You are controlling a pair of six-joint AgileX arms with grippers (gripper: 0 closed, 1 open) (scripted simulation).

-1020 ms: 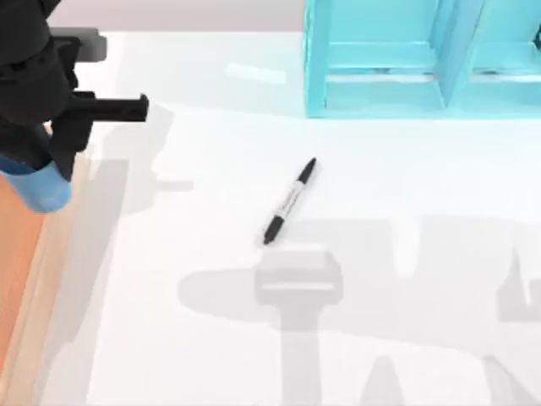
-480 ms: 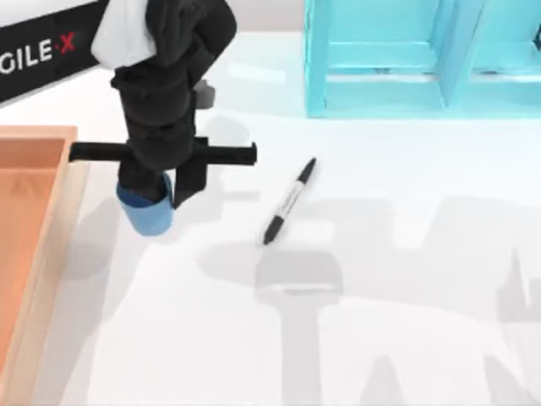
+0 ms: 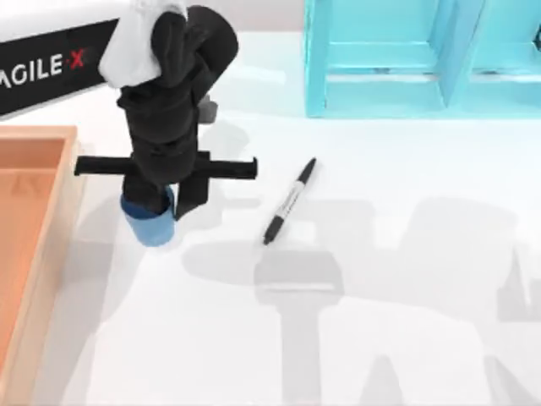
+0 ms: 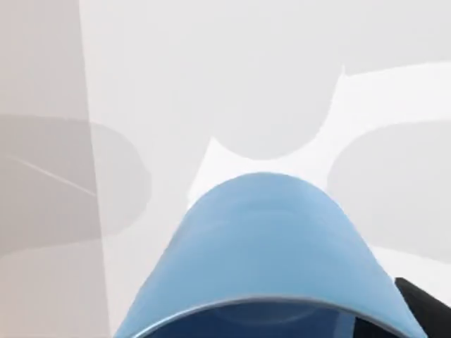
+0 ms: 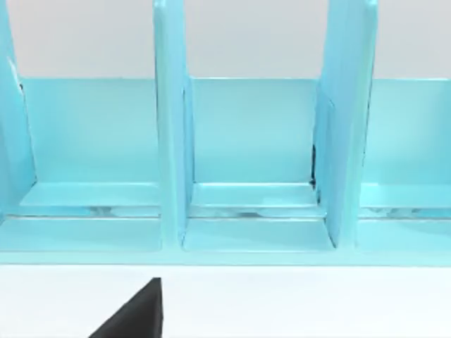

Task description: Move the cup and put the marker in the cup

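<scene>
The small blue cup (image 3: 149, 227) is at the left of the white table, just right of the orange tray. My left gripper (image 3: 159, 203) comes down on it from above and is shut on the cup. In the left wrist view the cup (image 4: 268, 260) is close up, with a black fingertip (image 4: 425, 304) at its side. The marker (image 3: 289, 201), black-capped with a pale barrel, lies flat and slanted on the table to the right of the cup, apart from it. A black part of my right gripper (image 5: 135, 315) shows in the right wrist view, facing the teal shelf.
A large teal shelf unit (image 3: 423, 59) stands at the back right, and its compartments (image 5: 246, 162) face the right wrist camera. An orange tray (image 3: 34, 220) lies along the left edge. Arm shadows fall across the bare white table (image 3: 380, 338) in front.
My left arm has carried the cup from over the tray at the far left to the right onto the white table, then eased it slightly toward the front. The marker has not moved.
</scene>
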